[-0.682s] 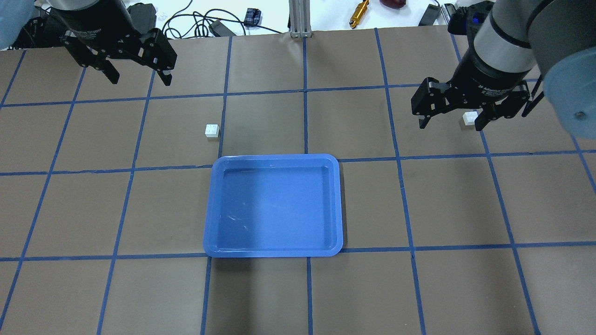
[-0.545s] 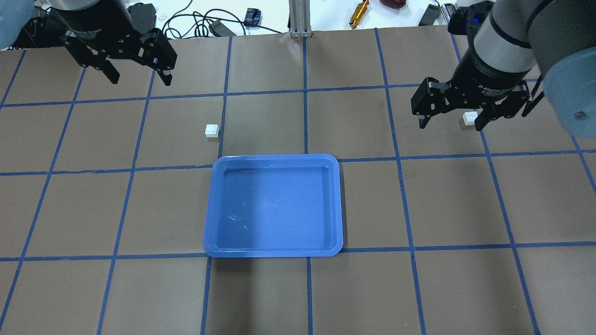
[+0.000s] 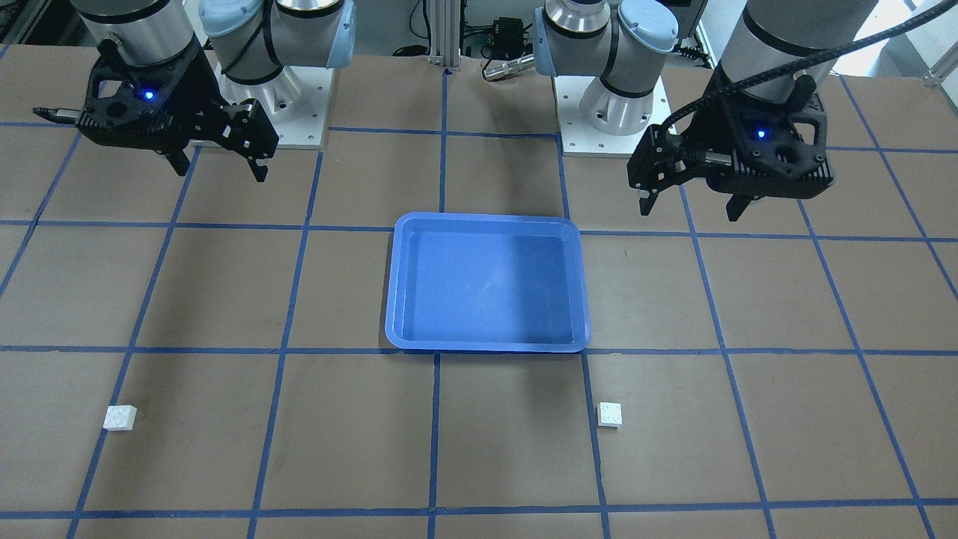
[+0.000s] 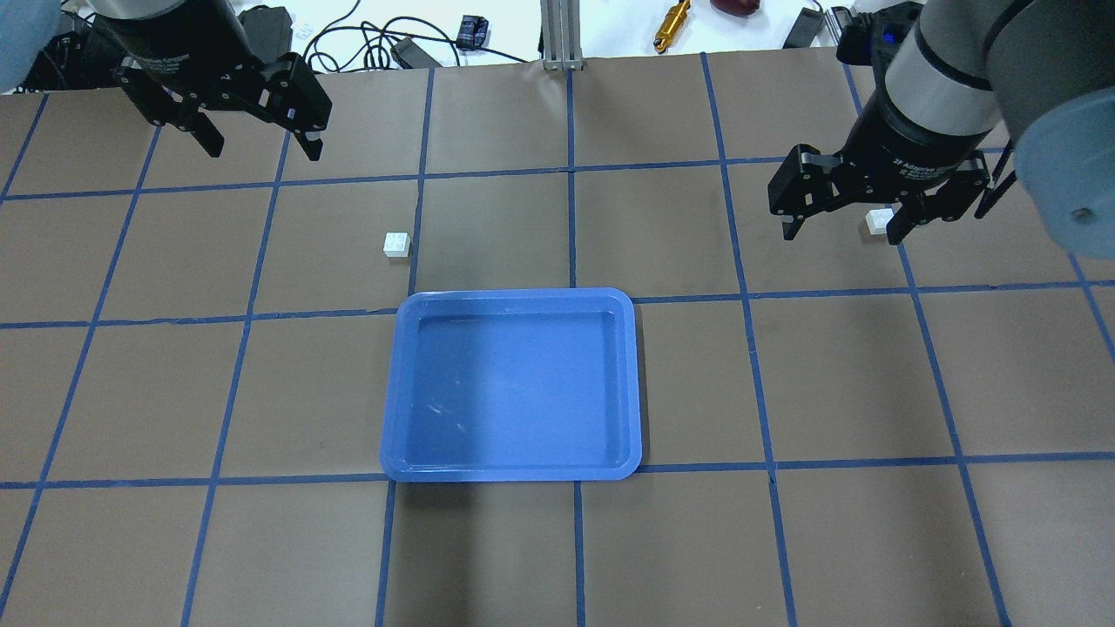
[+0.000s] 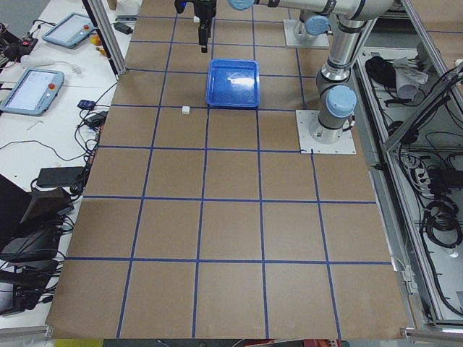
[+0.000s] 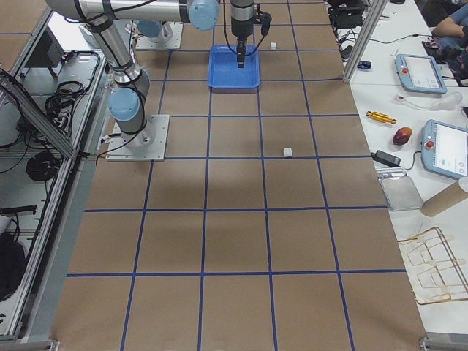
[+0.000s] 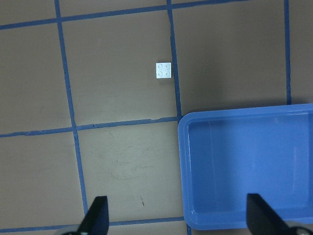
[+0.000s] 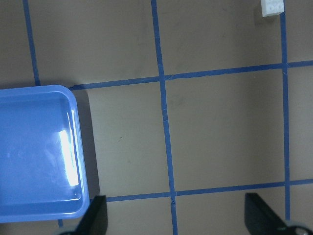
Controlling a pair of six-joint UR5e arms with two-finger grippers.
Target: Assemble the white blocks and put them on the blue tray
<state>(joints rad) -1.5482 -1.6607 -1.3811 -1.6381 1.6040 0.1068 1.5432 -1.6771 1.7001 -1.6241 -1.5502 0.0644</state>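
We show the blue tray [image 4: 514,392] lying flat on the brown tabletop [image 4: 871,392], which blue tape lines [image 4: 571,226] rule into squares. The two white blocks rest apart on the tabletop, studs up, both on the side of the tray away from the robot's base. The first white block [image 4: 396,244] sits near the tray's corner on the robot's left, just beside a tape line. The second white block [image 4: 878,221] lies well apart from the tray, off towards the robot's right. The left end effector [image 4: 261,150] hangs above the tabletop beyond the tray's left side, its fingers spread wide. The right end effector [image 4: 841,235] hangs beyond the tray's right side, equally wide; in the overhead view one finger partly covers the second white block.
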